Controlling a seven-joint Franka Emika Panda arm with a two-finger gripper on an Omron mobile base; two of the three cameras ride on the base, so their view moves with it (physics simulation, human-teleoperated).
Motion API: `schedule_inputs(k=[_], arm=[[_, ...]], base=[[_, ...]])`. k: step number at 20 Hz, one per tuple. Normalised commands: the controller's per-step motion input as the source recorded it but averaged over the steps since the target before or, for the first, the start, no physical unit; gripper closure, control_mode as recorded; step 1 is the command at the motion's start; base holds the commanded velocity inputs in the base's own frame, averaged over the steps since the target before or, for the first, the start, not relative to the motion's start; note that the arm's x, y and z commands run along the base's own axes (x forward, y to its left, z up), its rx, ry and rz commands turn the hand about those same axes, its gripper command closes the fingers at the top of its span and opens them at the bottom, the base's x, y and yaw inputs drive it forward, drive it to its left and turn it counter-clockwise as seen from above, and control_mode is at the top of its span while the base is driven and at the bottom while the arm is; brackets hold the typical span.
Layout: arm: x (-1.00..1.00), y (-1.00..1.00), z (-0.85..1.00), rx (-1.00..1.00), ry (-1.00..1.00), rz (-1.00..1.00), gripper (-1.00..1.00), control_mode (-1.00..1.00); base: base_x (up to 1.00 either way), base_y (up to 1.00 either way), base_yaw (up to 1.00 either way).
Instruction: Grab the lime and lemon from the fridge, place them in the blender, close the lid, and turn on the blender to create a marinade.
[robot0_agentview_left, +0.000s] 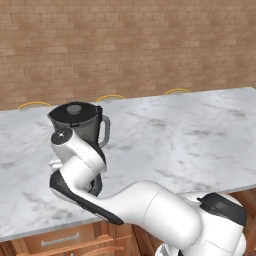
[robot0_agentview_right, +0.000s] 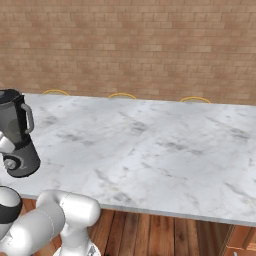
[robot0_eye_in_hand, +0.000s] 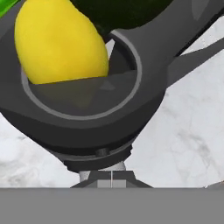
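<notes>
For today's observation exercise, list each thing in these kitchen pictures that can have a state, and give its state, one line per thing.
blender: upright on the marble counter, jug seated on its base.
lid: on the jug's mouth, closed.
lemon: inside the jug, seen through its wall.
lime: inside the jug, beside the lemon; whether they touch is unclear.
knob: on the base front; setting cannot be told.
claw: shut, tips at the blender base.

Glossy marble counter (robot0_agentview_left: 190, 135), translucent blender (robot0_agentview_left: 80, 122)
</notes>
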Motion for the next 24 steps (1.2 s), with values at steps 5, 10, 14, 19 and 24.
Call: schedule_inputs(k=[5,10,14,19,24], arm=[[0.18,0.0,-0.15,0.0,-0.04,0.0,1.0,-1.0],[0.27,0.05,-0.17,0.0,-0.05,0.0,1.0,-1.0],[0.31,0.1,-0.11,0.0,-0.07,0.0,1.0,-1.0],[0.29,0.0,-0.04,0.0,-0.12,0.0,1.0,-1.0],[0.35,0.0,0.0,0.0,-0.16,0.0,1.0,-1.0]], base=[[0.0,0.0,0.0],[0.0,0.0,0.0],[0.0,0.0,0.0],[0.0,0.0,0.0],[0.0,0.0,0.0]])
